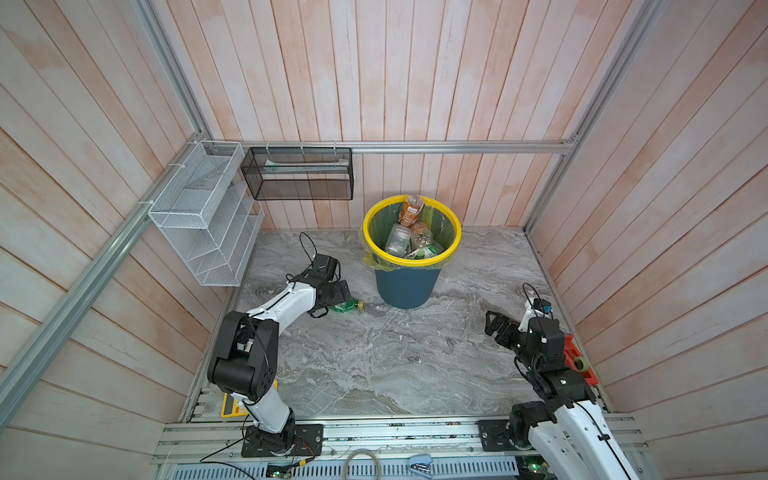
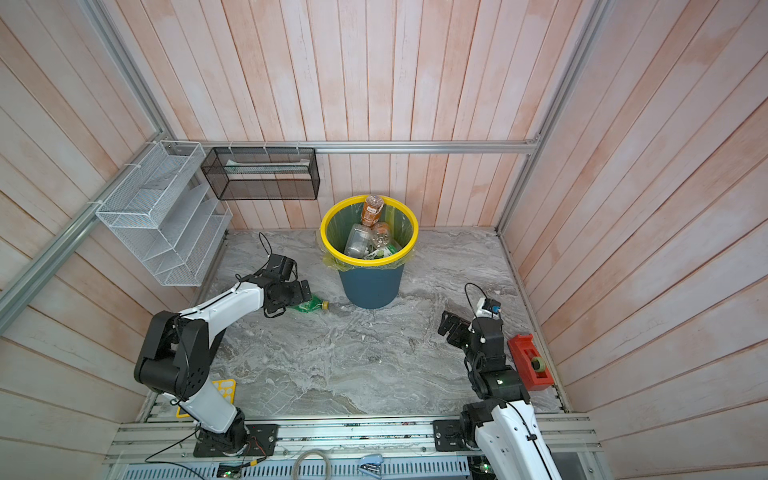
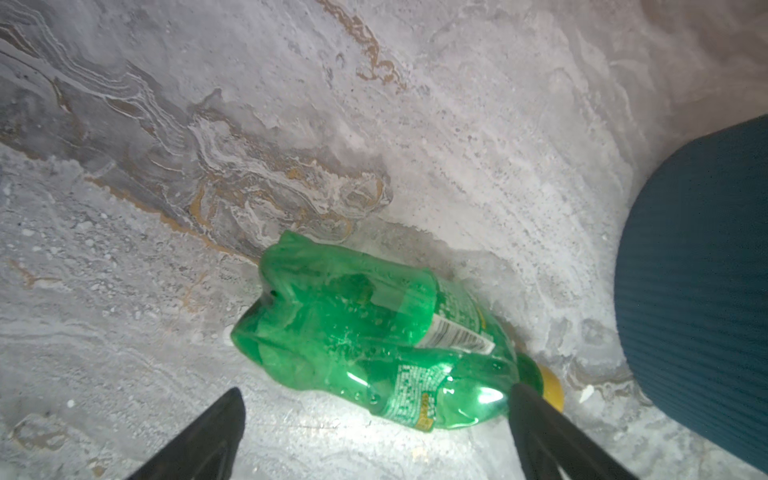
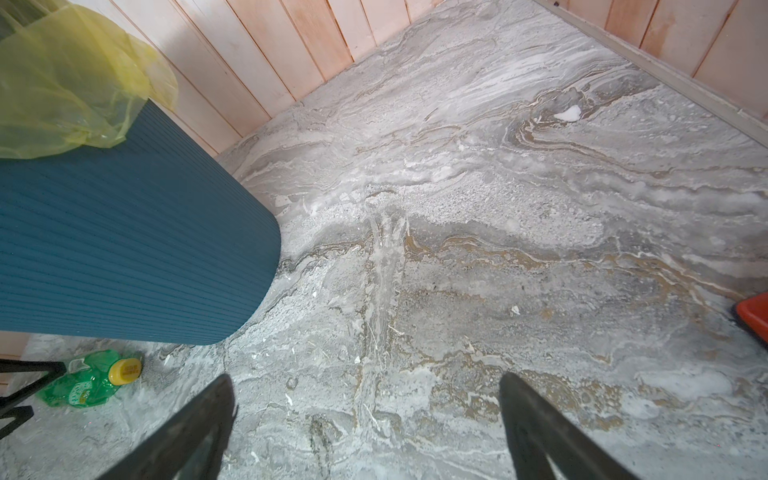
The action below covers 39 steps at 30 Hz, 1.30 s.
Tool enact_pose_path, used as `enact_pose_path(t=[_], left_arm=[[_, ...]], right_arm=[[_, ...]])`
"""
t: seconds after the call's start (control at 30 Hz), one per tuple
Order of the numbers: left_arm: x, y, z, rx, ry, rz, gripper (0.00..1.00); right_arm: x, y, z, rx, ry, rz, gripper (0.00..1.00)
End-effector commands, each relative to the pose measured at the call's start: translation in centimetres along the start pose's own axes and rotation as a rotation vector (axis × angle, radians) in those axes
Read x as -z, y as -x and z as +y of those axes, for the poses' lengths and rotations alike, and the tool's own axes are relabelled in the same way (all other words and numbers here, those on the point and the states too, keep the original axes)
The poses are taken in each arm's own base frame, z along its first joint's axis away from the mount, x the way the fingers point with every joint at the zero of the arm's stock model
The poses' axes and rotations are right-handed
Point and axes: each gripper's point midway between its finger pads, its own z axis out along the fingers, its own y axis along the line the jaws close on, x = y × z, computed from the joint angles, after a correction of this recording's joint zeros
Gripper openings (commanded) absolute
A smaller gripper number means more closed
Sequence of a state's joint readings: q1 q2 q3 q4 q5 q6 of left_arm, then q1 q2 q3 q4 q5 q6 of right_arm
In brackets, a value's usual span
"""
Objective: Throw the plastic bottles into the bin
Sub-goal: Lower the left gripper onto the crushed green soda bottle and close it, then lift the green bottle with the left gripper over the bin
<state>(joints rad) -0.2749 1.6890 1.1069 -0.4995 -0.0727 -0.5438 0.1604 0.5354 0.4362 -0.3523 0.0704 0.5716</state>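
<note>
A crushed green plastic bottle (image 1: 348, 306) (image 2: 309, 306) (image 3: 365, 332) (image 4: 85, 384) with a yellow cap lies on the marble floor, just left of the bin (image 1: 405, 289) (image 2: 370, 286) (image 3: 698, 291) (image 4: 124, 249). The bin is dark blue with a yellow rim and a yellow-green liner. It holds several bottles, one brownish (image 1: 411, 210) and one clear (image 1: 397, 241). My left gripper (image 1: 332, 302) (image 2: 293, 301) (image 3: 376, 390) hangs open low over the green bottle. One finger is by the bottle's neck, the other stands clear of it. My right gripper (image 1: 492, 324) (image 2: 444, 322) (image 4: 365, 376) is open and empty at the right.
A white wire rack (image 1: 203, 216) and a black mesh basket (image 1: 299, 174) hang on the back left walls. A red tape dispenser (image 1: 579, 361) (image 2: 532, 365) sits by the right wall, behind my right arm. A yellow object (image 2: 226, 388) lies near the left arm's base.
</note>
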Motion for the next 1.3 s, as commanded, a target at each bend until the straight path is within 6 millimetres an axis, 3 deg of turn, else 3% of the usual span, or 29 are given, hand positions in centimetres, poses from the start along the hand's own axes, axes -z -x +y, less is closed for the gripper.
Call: enact_pose_path(t=[0.0,0.27,0.67,1.03,1.27], left_arm=[[-0.4,1.4,-0.2,0.062,0.009,-0.035,1.00],[-2.1,1.4,-1.0,0.080,-0.003,0.001,1.00],[-3.9,2.4,-2.5,-0.065,-0.039,0.026,0.97],[-4.8,0.9,-2.9,-0.224,-0.071,0.097,0.86],[-4.6,-0.1,-1.8,-0.324,-0.034,0.131,0.69]], right_arm=[[-0.7,0.0,0.1,0.006,0.007,-0.001,0.99],[-1.3,0.2,0.2,0.040,-0.001,0.011,0.99],[-1.8,-0.6,-0.2,0.025,-0.008,0.030,0.99],[-1.5,-0.6,-0.4,0.014,-0.015,0.026,0.99],[-1.3,-0.4,-0.4,0.008,-0.014,0.022,0.99]])
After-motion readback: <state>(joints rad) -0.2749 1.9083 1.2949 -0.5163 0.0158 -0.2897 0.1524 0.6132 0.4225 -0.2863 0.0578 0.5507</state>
